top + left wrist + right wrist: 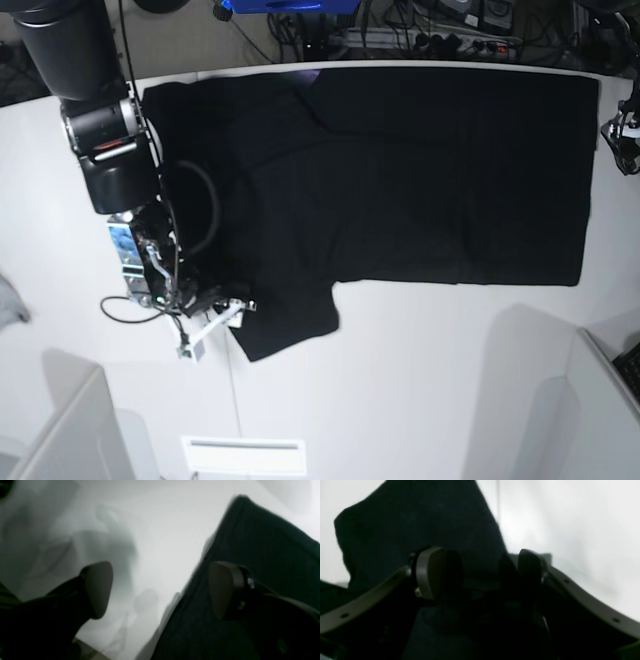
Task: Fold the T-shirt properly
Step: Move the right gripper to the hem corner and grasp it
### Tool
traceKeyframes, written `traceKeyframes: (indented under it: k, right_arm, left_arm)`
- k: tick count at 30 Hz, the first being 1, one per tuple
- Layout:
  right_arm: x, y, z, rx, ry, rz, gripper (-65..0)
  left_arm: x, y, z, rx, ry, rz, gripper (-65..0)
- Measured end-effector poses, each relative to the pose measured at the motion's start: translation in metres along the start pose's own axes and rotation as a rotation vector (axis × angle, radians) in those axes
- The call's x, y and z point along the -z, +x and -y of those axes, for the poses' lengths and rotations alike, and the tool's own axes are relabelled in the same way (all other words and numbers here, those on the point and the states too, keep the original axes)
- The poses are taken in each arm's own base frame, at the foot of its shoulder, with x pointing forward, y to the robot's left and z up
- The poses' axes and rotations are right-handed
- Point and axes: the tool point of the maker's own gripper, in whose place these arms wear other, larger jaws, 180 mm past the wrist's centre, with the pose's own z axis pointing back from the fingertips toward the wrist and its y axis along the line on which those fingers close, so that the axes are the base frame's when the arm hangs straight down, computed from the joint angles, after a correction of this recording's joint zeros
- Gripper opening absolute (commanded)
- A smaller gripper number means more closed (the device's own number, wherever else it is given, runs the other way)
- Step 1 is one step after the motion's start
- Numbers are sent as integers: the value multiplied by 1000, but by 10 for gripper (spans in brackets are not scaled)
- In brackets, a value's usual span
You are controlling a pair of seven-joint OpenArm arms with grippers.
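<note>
Base view: the T-shirt (400, 170) is spread flat on the table (400, 380). The right gripper (215, 318), parted at the near sleeve, could miss its hem. The left gripper (160, 590), parted high above the bottom hem, is well clear of it.

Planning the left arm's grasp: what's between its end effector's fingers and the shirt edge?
In the left wrist view, one finger overlaps the T-shirt; the other is over bare white table, with nothing between.
</note>
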Motion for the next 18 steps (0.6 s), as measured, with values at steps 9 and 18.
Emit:
traceKeyframes:
  k: [9,18]
  right_arm:
    - [4,-4,5,7,-11,27,-650]
    - [4,-5,4,11,-8,30,-650]
  left_arm:
    - [32,19,31,26,-81,1,-74]
    - [87,45,56,111,-38,-30,-72]
